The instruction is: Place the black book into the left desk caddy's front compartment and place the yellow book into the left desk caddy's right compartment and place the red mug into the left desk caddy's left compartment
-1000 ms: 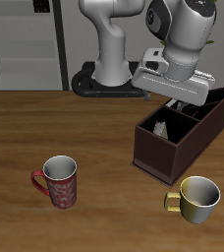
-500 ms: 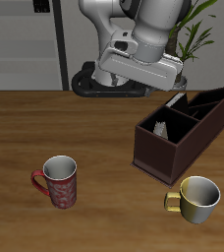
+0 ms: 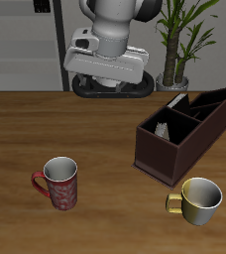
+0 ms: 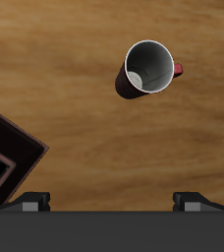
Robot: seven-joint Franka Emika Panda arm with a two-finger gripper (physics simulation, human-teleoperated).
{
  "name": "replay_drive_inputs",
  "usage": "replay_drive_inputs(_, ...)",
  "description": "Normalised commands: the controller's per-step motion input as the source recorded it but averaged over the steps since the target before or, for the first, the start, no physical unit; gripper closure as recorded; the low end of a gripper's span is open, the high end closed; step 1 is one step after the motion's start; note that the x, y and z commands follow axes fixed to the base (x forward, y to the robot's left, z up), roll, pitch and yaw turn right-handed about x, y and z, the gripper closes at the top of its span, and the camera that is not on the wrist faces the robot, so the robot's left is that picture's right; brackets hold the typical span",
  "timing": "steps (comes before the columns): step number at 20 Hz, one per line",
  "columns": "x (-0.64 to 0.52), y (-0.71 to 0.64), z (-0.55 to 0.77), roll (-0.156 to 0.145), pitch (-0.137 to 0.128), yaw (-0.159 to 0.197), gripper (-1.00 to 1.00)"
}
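The red mug (image 3: 57, 183) stands upright on the table near the front edge; in the wrist view I look straight down into the red mug (image 4: 148, 69) and its grey inside. The dark left desk caddy (image 3: 184, 139) stands well apart from it, and one corner of the caddy (image 4: 8, 157) shows in the wrist view. A greyish speckled yellow book (image 3: 165, 129) sits in the caddy's large section. A black book (image 3: 188, 101) with a pale edge stands in a narrower section behind. My gripper (image 3: 105, 81) hangs high above the table's back, open and empty (image 4: 112, 204).
A yellow and greyish-white mug (image 3: 198, 200) stands by the front edge, just in front of the caddy. A potted plant (image 3: 176, 45) and shelving stand behind the table, beside the robot's base.
The arm has swung away from above the caddy, across toward the middle back of the table, and risen. The mugs, books and caddy have not moved.
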Motion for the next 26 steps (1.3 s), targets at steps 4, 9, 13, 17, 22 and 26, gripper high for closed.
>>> replay_drive_inputs(4,0.09,-0.21,0.01,0.031,-0.007,0.041,-1.00)
replay_drive_inputs(9,0.17,-0.13,0.03,0.126,-0.011,0.038,-1.00)
replay_drive_inputs(13,0.39,-0.19,0.11,-0.053,-0.049,0.003,-1.00)
replay_drive_inputs(17,0.40,-0.06,-0.04,-0.033,-0.004,-0.009,-1.00)
replay_drive_inputs(22,0.44,-0.06,-0.18,-0.008,0.027,0.017,-1.00)
replay_drive_inputs(26,0.29,0.01,-0.20,0.040,0.029,0.033,-1.00)
